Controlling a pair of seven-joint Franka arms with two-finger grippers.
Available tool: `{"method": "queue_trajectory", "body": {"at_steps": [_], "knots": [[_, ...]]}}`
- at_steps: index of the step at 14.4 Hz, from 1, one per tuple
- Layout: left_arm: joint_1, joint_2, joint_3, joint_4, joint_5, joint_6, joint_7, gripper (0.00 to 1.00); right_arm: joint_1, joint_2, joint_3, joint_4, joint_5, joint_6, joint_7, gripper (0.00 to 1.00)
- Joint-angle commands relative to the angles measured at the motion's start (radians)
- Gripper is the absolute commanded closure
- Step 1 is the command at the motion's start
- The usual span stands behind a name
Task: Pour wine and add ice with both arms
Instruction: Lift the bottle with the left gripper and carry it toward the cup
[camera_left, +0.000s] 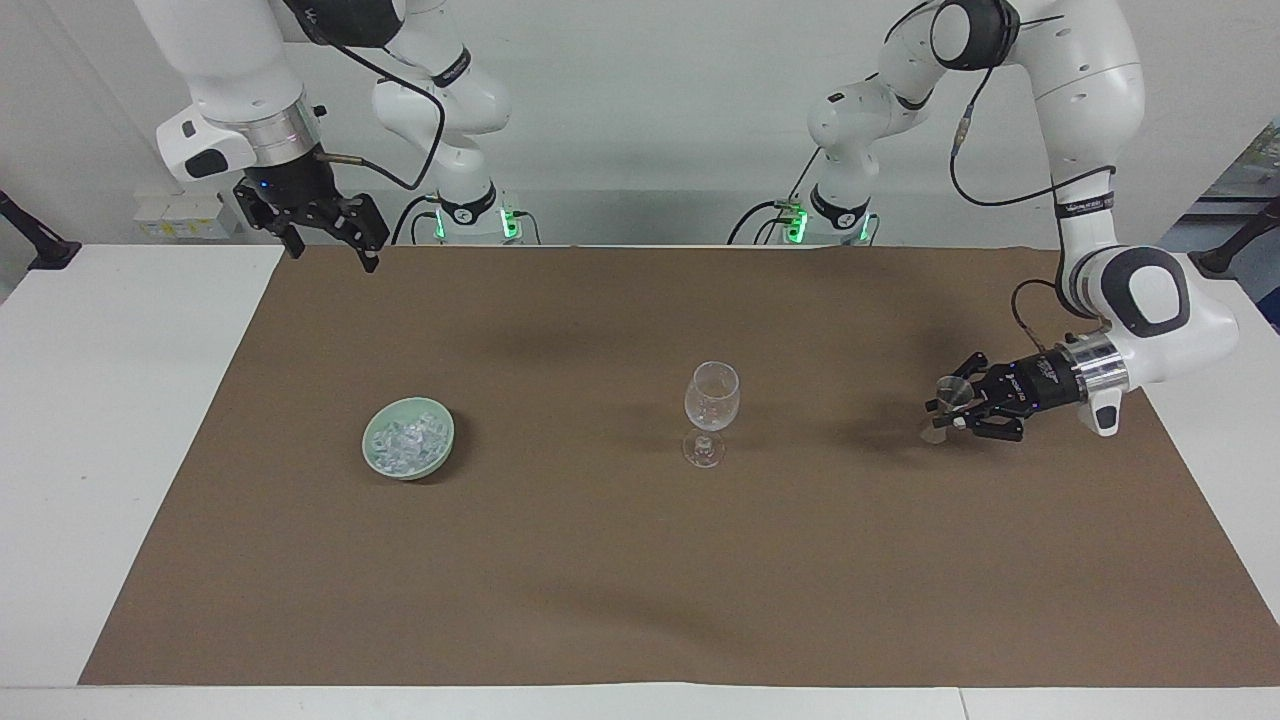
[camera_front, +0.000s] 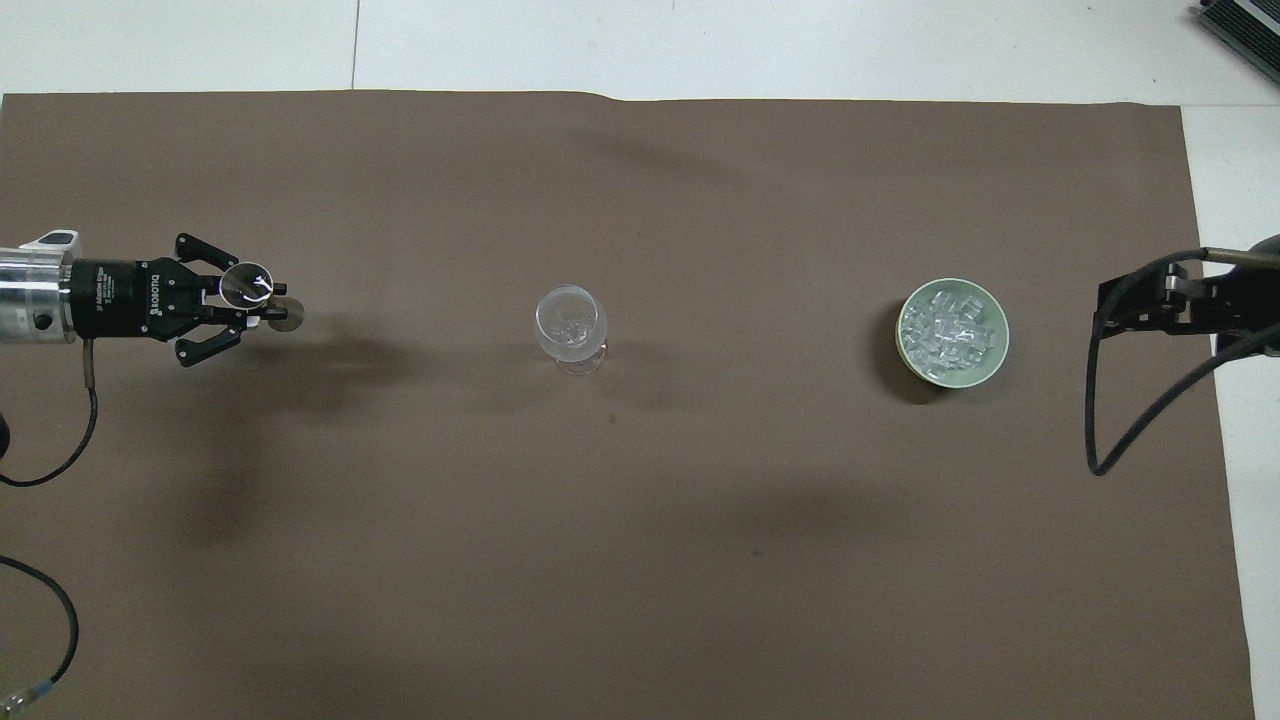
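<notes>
Left gripper (camera_left: 948, 410) is clenched on a small shiny metal measuring cup (camera_left: 950, 392). It is held upright, over the brown mat (camera_left: 640, 560) near the tabletop (camera_left: 110, 420) edge at the left arm's end. In the overhead view the same left gripper (camera_front: 262, 305) has the cup's rim (camera_front: 244, 283) showing as a ring between the jaws and the other end just past the tips. The cup is clear above the mat, not touching it; a shadow lies on the mat beside it. What is inside the cup cannot be made out.

Wine glass (camera_left: 711, 410) stands upright at the middle of the mat, apart from both grippers. From above the wine glass (camera_front: 571, 326) looks clear, with some glints in the bowl part; contents unclear.

The ice (camera_left: 406, 443) is heaped in a pale green bowl (camera_left: 380, 462) on the mat, toward the right arm's end of the tabletop, about in line with the wine glass. Overhead: ice (camera_front: 948, 330) fills the bowl (camera_front: 990, 365), small clear chunks.

Right gripper (camera_left: 325, 240) hangs high over the mat's edge at the right arm's end, jaws released and holding nothing; the arm waits. From above only part of the right gripper (camera_front: 1150, 300) and its black cable (camera_front: 1120, 440) show at the mat's edge.
</notes>
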Motion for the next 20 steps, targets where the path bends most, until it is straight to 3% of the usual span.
{"method": "queue_trajectory", "body": {"at_steps": [1, 10, 20], "knots": [[-0.037, -0.049, 0.006, -0.006, 0.027, 0.022, -0.083, 1.00, -0.018, 0.004, 0.003, 0.008, 0.029, 0.001, -0.038, 0.00], [-0.058, -0.115, -0.092, -0.015, -0.002, 0.069, -0.208, 1.00, -0.018, 0.004, 0.003, 0.008, 0.028, -0.001, -0.040, 0.00], [-0.078, -0.151, -0.253, -0.028, -0.012, 0.233, -0.355, 1.00, -0.020, 0.003, 0.003, 0.006, 0.028, 0.001, -0.040, 0.00]]}}
